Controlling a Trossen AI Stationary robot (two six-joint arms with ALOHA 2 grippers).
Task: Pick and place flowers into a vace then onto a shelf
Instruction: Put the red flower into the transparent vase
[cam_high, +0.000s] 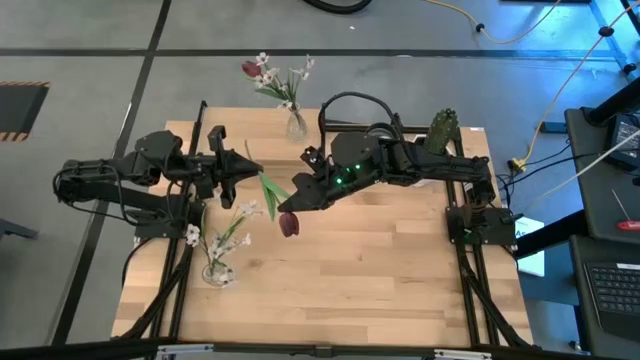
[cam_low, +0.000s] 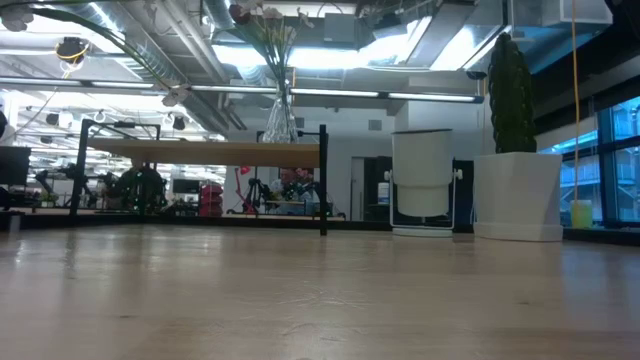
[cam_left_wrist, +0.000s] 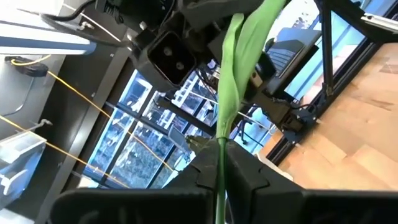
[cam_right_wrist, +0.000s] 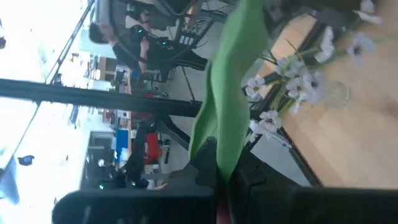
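A dark red tulip (cam_high: 288, 224) with a green stem and long leaf (cam_high: 268, 186) hangs in the air over the table's left half. My left gripper (cam_high: 248, 174) and my right gripper (cam_high: 284, 200) are both shut on it. My left gripper comes from the left and my right gripper from the right. A glass vase with white blossoms (cam_high: 220, 252) stands on the table near the left edge. Another vase with flowers (cam_low: 280, 110) stands on the shelf (cam_low: 200, 152) at the far side. My left gripper pinches the tulip's thin stem (cam_left_wrist: 221, 155) between its two fingers, on the part away from the head. The fingers come level from the table's left. The stem runs on past them toward the other gripper, clear of the table. My right gripper pinches the tulip close to the red head (cam_high: 288, 224). The fingers reach in from the table's right, slanting slightly down. The head hangs just beyond them toward the near edge, lifted clear.
A tall green cactus in a white pot (cam_low: 515, 170) stands at the far right corner, with a white cylinder (cam_low: 422, 185) beside it. The bare wooden tabletop (cam_high: 380, 280) stretches across the near and right parts.
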